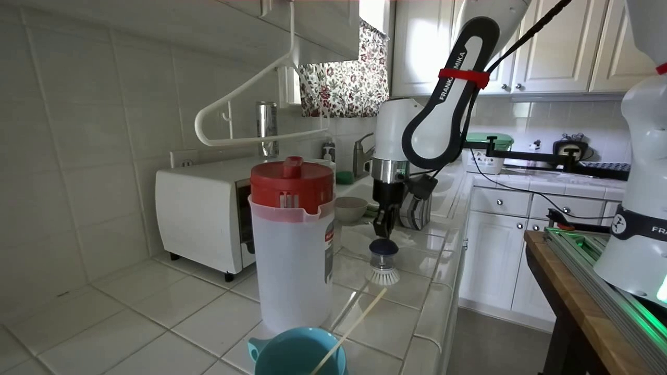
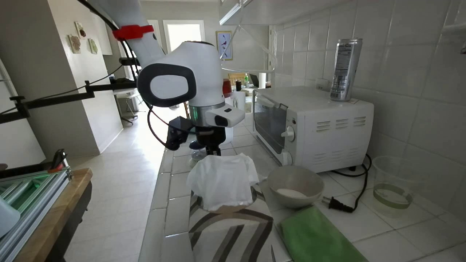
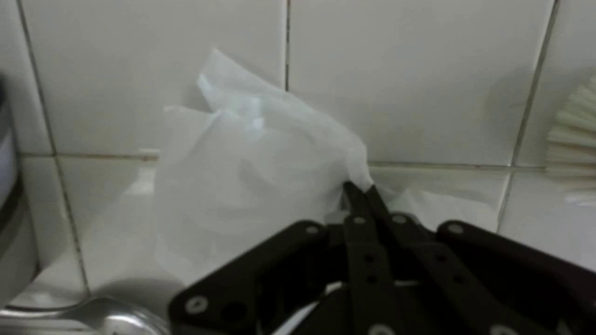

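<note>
Closed fingers (image 3: 357,205) with white tissue (image 3: 260,181) pinched at tips, near striped tissue box (image 2: 231,233); already grasped, not yet released.

There's a thin white sheet (image 3: 260,177), tissue-like and a little see-through, lying rumpled on the tiled counter (image 3: 419,83). In the wrist view it spreads out to the left, one pointed corner at the far side, its right edge gathered and pinched in the gripper (image 3: 360,187).
</note>
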Tool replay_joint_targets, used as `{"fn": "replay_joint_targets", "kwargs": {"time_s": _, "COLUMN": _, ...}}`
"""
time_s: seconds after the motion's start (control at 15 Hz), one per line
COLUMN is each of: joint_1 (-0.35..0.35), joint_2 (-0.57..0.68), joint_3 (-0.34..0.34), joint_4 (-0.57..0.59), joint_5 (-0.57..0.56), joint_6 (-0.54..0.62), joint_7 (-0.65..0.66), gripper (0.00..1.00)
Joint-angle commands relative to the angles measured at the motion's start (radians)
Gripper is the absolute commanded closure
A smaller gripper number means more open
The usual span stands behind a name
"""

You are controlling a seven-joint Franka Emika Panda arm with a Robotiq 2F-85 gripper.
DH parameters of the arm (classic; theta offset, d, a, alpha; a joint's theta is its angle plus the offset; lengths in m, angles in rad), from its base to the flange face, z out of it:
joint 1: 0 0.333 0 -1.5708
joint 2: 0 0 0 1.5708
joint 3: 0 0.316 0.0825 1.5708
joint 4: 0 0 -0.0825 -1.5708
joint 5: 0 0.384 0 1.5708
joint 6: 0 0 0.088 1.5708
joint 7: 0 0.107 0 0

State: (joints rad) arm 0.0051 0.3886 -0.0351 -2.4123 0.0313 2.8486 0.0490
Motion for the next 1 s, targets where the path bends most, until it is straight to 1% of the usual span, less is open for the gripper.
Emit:
{"fn": "replay_joint_targets", "kwargs": {"time_s": 0.0, "joint_1": 0.0, "joint_2": 0.001, "joint_3": -0.007, "joint_4": -0.002, "joint_5": 0.0, "joint_6": -0.018, "joint_7": 0.021, "gripper": 1.0}}
{"fn": "replay_joint_targets", "kwargs": {"time_s": 0.07, "joint_1": -0.015, "joint_2": -0.003, "joint_3": 0.009, "joint_4": 0.0, "joint_5": 0.027, "joint_6": -0.032, "joint_7": 0.02, "gripper": 0.74}}
{"fn": "replay_joint_targets", "kwargs": {"time_s": 0.13, "joint_1": -0.01, "joint_2": -0.021, "joint_3": 0.001, "joint_4": -0.01, "joint_5": 0.019, "joint_6": -0.028, "joint_7": 0.026, "gripper": 0.73}}
{"fn": "replay_joint_targets", "kwargs": {"time_s": 0.2, "joint_1": -0.012, "joint_2": -0.047, "joint_3": -0.002, "joint_4": -0.024, "joint_5": 0.019, "joint_6": -0.023, "joint_7": 0.028, "gripper": 0.68}}
{"fn": "replay_joint_targets", "kwargs": {"time_s": 0.4, "joint_1": 0.004, "joint_2": -0.13, "joint_3": -0.062, "joint_4": -0.053, "joint_5": -0.019, "joint_6": -0.028, "joint_7": 0.076, "gripper": 0.45}}
{"fn": "replay_joint_targets", "kwargs": {"time_s": 0.47, "joint_1": 0.011, "joint_2": -0.155, "joint_3": -0.089, "joint_4": -0.058, "joint_5": -0.039, "joint_6": -0.036, "joint_7": 0.097, "gripper": 0.38}}
{"fn": "replay_joint_targets", "kwargs": {"time_s": 0.53, "joint_1": 0.01, "joint_2": -0.183, "joint_3": -0.105, "joint_4": -0.063, "joint_5": -0.053, "joint_6": -0.052, "joint_7": 0.109, "gripper": 0.3}}
{"fn": "replay_joint_targets", "kwargs": {"time_s": 0.67, "joint_1": -0.001, "joint_2": -0.229, "joint_3": -0.119, "joint_4": -0.069, "joint_5": -0.07, "joint_6": -0.103, "joint_7": 0.127, "gripper": 0.16}}
{"fn": "replay_joint_targets", "kwargs": {"time_s": 0.8, "joint_1": -0.021, "joint_2": -0.271, "joint_3": -0.088, "joint_4": -0.074, "joint_5": -0.03, "joint_6": -0.167, "joint_7": 0.09, "gripper": 0.02}}
{"fn": "replay_joint_targets", "kwargs": {"time_s": 0.87, "joint_1": -0.036, "joint_2": -0.293, "joint_3": -0.05, "joint_4": -0.079, "joint_5": 0.043, "joint_6": -0.195, "joint_7": 0.019, "gripper": 0.0}}
{"fn": "replay_joint_targets", "kwargs": {"time_s": 0.93, "joint_1": -0.032, "joint_2": -0.308, "joint_3": -0.033, "joint_4": -0.08, "joint_5": 0.075, "joint_6": -0.219, "joint_7": -0.001, "gripper": 0.0}}
